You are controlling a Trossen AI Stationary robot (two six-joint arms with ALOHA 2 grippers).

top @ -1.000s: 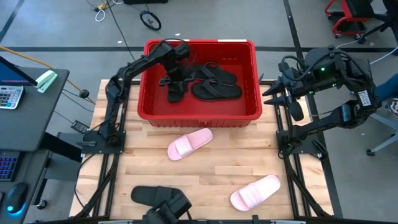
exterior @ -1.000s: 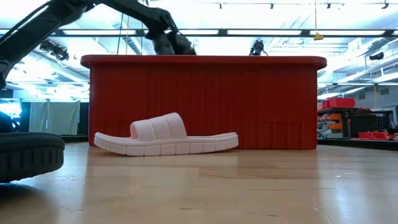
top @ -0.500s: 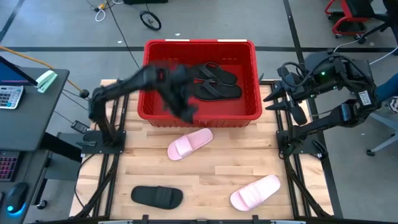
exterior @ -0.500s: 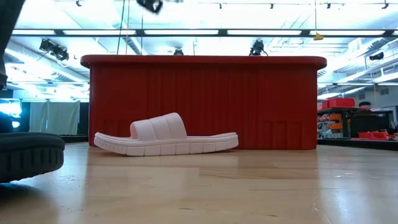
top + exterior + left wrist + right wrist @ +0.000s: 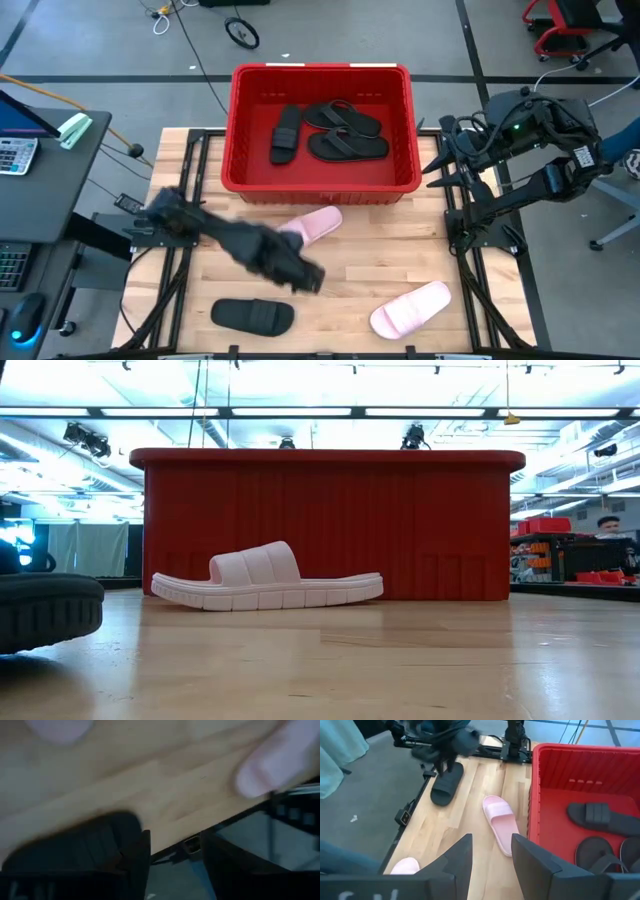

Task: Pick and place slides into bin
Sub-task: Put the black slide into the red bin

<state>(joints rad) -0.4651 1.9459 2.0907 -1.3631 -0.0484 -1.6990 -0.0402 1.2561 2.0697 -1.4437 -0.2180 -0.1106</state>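
Note:
The red bin (image 5: 320, 182) stands at the table's far middle. In it lie a black wide-strap slide (image 5: 285, 135) and two black flip-flops (image 5: 347, 133), flat on its floor. On the table lie a pink slide (image 5: 305, 230) just in front of the bin, a second pink slide (image 5: 410, 308) near right, and a black slide (image 5: 252, 316) near left. My left gripper (image 5: 303, 278) is open and empty, blurred, above the table between the first pink slide and the black slide. My right gripper (image 5: 492, 855) is open and empty at the bin's right side.
The low view shows the bin's near wall (image 5: 330, 525) behind the pink slide (image 5: 265, 580) and the black slide's end (image 5: 45, 610) at the left. Bare wood lies between the two pink slides. Arm mounts stand at both table edges.
My left gripper has risen out of the bin, leaving the black slide lying on the bin floor. It has swung fast toward the table's near edge, past the pink slide and toward the black slide on the table. The slides on the table have stayed in place.

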